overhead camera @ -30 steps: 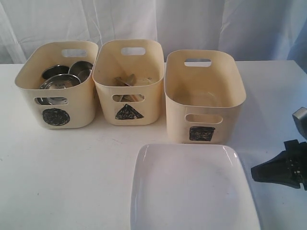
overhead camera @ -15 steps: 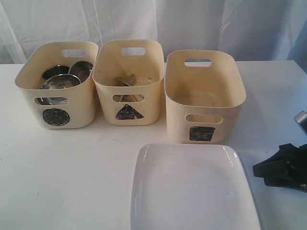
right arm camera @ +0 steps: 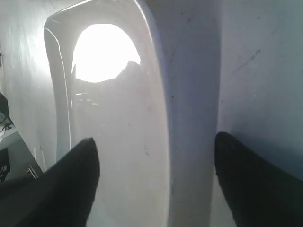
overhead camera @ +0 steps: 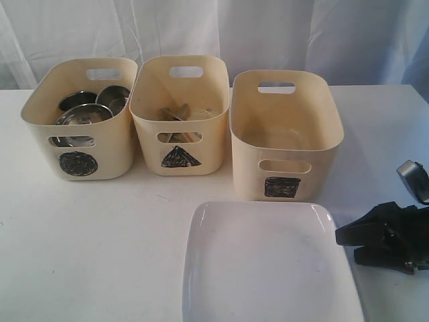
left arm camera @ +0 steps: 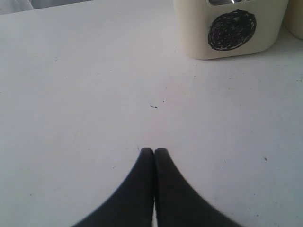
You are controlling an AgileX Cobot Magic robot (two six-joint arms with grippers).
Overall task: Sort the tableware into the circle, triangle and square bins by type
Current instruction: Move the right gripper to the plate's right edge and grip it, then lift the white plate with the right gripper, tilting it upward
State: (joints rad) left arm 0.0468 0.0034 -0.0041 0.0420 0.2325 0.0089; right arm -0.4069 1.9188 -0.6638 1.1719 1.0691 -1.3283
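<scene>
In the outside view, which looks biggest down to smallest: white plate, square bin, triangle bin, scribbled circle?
white plate, nearest the camera
square bin and triangle bin: alike; square is nearer, so unsure
Smallest: scribbled circle

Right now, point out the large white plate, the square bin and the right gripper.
large white plate (overhead camera: 268,265): exterior view, bare centre of the plate.
square bin (overhead camera: 316,168): exterior view, front wall beside the handle cut-out.
right gripper (overhead camera: 345,245): exterior view, midway between its open fingers.

A staged robot test lab: a white table (overhead camera: 100,255) backed by a plain white curtain (overhead camera: 268,33), 3 cream tubs (overhead camera: 211,144) bearing hand-scribbled shape marks, and a black robot gripper (overhead camera: 346,247) alongside.
</scene>
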